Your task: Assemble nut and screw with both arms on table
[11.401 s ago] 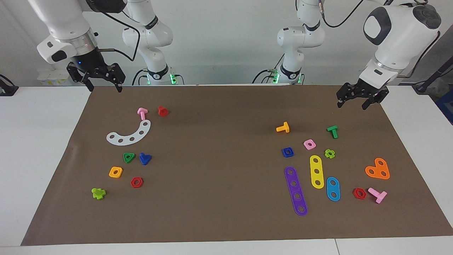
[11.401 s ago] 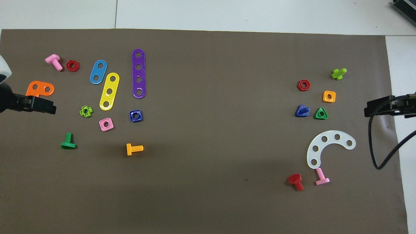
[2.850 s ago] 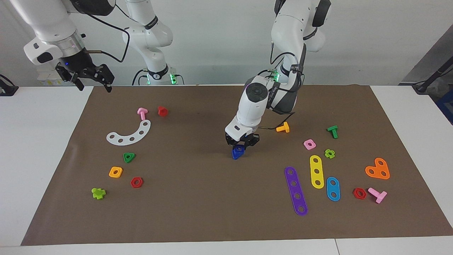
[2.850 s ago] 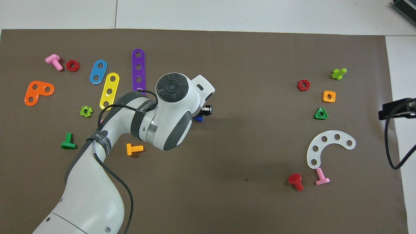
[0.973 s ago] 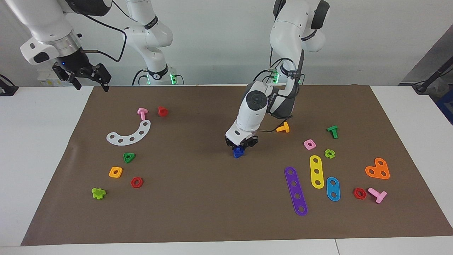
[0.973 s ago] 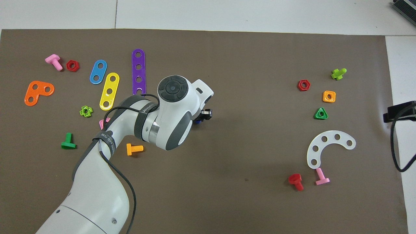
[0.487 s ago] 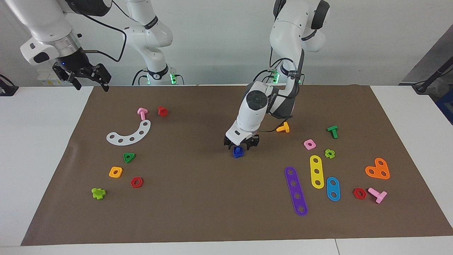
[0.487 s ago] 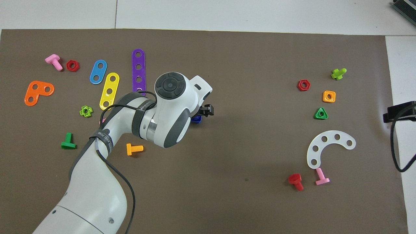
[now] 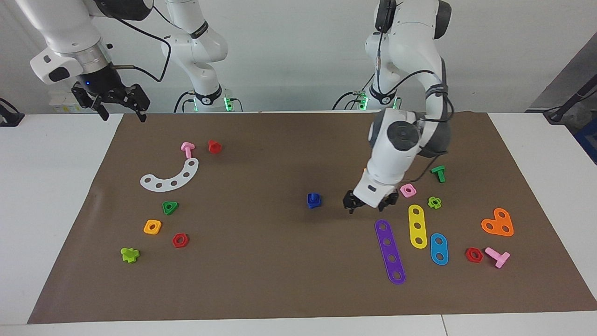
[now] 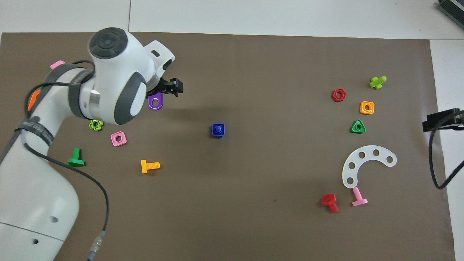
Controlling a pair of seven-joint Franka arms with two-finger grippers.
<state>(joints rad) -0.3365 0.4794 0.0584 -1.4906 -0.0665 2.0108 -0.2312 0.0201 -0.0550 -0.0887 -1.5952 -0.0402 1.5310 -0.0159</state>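
The dark-blue nut (image 9: 314,200) sits mid-mat on the dark-blue screw, whose stem tip (image 10: 218,129) shows in the nut's hole. The screw's triangular head is hidden under the nut. My left gripper (image 9: 370,207) is open and empty. It hangs low over the mat, apart from the nut toward the left arm's end, by the purple strip (image 9: 390,252). In the overhead view the left gripper (image 10: 173,87) covers part of the purple strip (image 10: 156,102). My right gripper (image 9: 122,108) waits open and empty over the mat's edge at the right arm's end.
A pink square nut (image 9: 408,190), a yellow strip (image 9: 418,226) and a blue strip (image 9: 439,248) lie around the left gripper. An orange screw (image 10: 149,166) lies nearer the robots. A green triangular nut (image 9: 170,207), an orange square nut (image 9: 152,227) and a white curved strip (image 9: 170,177) lie toward the right arm's end.
My left gripper opened, let go of the nut on the screw and moved away toward the left arm's end. The nut and screw stay mid-mat. The right arm barely moved.
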